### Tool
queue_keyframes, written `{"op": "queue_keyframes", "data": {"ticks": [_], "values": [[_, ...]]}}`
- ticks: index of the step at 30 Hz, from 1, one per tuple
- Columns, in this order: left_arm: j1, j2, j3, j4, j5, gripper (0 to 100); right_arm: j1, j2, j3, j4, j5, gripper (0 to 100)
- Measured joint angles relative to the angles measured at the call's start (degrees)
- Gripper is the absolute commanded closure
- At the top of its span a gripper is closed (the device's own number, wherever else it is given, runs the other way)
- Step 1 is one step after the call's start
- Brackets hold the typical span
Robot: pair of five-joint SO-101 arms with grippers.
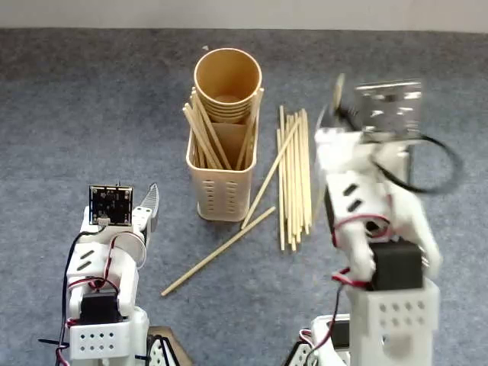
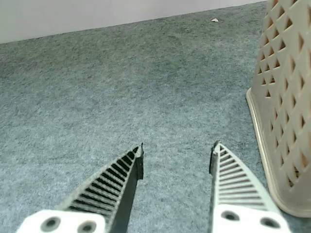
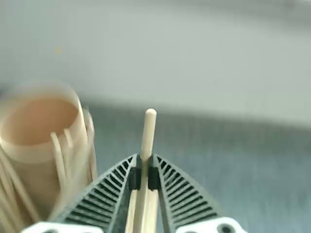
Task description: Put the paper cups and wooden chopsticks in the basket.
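Pale round-tipped chopstick [image 3: 148, 124], seemingly with others; right hand [image 3: 146, 160] clamped.

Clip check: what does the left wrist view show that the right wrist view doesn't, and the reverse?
Left wrist view: the left gripper, fingers open above the grey mat, beside the perforated wall of the basket. Right wrist view: the right gripper shut on a few wooden chopsticks, near the paper cups and other chopsticks leaning by them. Both: grey mat and a pale wall behind.
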Motion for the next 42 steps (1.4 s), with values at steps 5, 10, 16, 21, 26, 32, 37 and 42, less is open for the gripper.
{"op": "queue_keyframes", "data": {"ticks": [5,10,16,21,26,32,37,42], "values": [[0.0,0.0,0.0,0.0,0.0,75,-0.09,-0.18,-5.63,-10.64,-6.59,99.5],[0.0,0.0,0.0,0.0,0.0,75,-4.04,4.48,-6.24,-20.48,-7.74,99.5],[0.0,0.0,0.0,0.0,0.0,75,-10.37,17.49,-10.2,-25.41,-8.09,99.5],[0.0,0.0,0.0,0.0,0.0,75,-13.45,24.88,-18.73,-21.36,-8.09,99.5],[0.0,0.0,0.0,0.0,0.0,75,-14.59,26.02,-19.43,-15.82,-6.33,96.6],[0.0,0.0,0.0,0.0,0.0,75,-18.64,26.2,-17.58,-8.7,3.08,62.6],[0.0,0.0,0.0,0.0,0.0,75,-19.87,26.2,-17.76,-5.1,3.6,60.8],[0.0,0.0,0.0,0.0,0.0,75,-12.31,23.47,-21.45,2.11,3.69,70.4]]}}
